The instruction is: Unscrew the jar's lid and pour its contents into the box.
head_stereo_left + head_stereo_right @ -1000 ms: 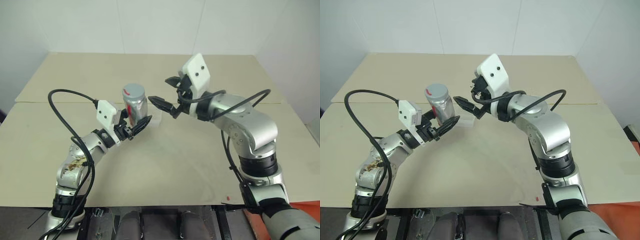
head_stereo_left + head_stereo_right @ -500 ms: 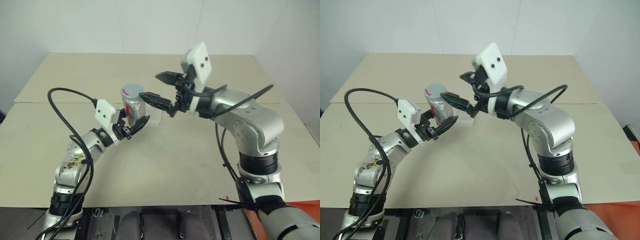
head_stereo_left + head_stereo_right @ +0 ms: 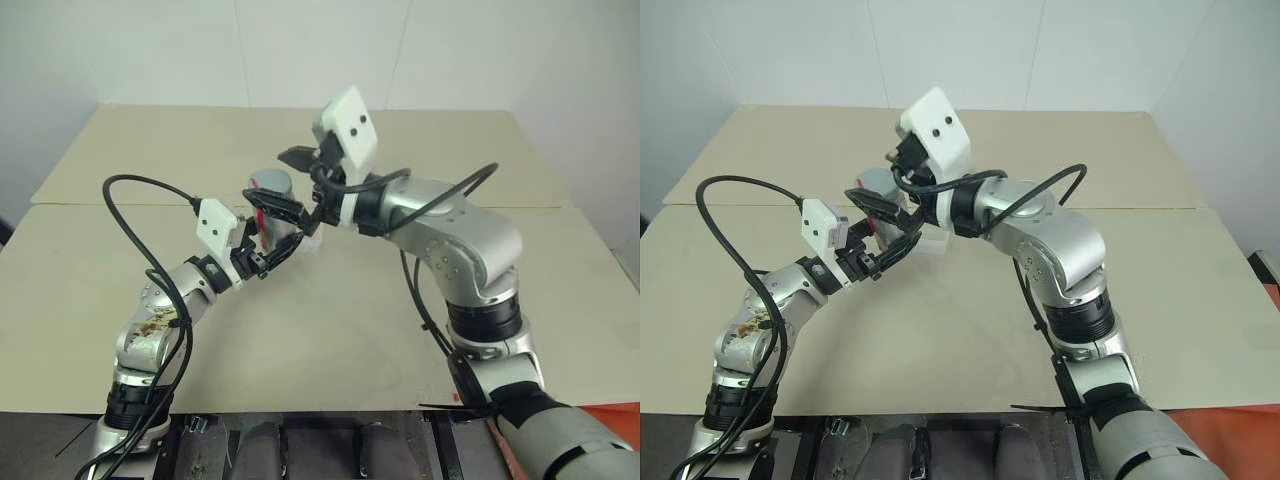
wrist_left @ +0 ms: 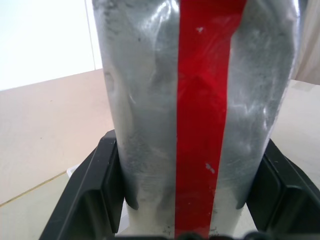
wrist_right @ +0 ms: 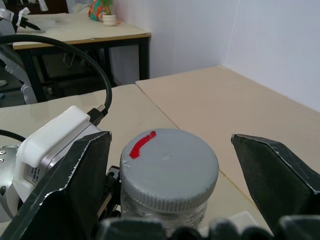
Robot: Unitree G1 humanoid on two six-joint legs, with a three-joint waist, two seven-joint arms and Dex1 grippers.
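Our left gripper [image 3: 268, 258] clamped the jar [image 4: 200, 115]; our right gripper's [image 5: 172, 165] fingers stood open astride the lid [image 5: 169, 165]. We judged centering them before closing best.

- Jar [image 4: 150, 100]: shiny silver metal, scuffed and dimpled, with a glossy red stripe, held in the matt black plastic fingers [image 4: 95, 200] of the left hand [image 3: 275, 254].
- Lid [image 5: 169, 167]: matt grey, ribbed at its edge.
- Box [image 3: 930, 243]: translucent white plastic.
- Worktop [image 3: 330, 320]: matt beige, smooth.
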